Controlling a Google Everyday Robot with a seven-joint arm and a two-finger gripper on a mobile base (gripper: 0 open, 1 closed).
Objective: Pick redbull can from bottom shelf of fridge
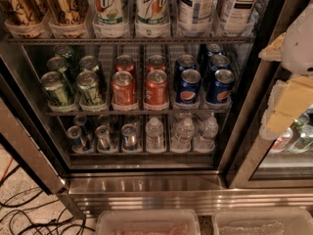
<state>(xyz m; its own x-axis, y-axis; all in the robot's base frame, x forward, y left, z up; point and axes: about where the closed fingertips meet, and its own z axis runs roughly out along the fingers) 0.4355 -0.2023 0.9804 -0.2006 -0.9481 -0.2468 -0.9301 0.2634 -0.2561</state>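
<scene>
Here, the gripper [288, 89] is hanging at the right edge, in front of the neighbouring glass door, well apart from the cans; it is fully open. The redbull can [129, 136] is standing among others like it in the left lanes of the bottom shelf [142, 153] of the fridge [146, 186], with water bottles [183, 133] sitting just to their right.
</scene>
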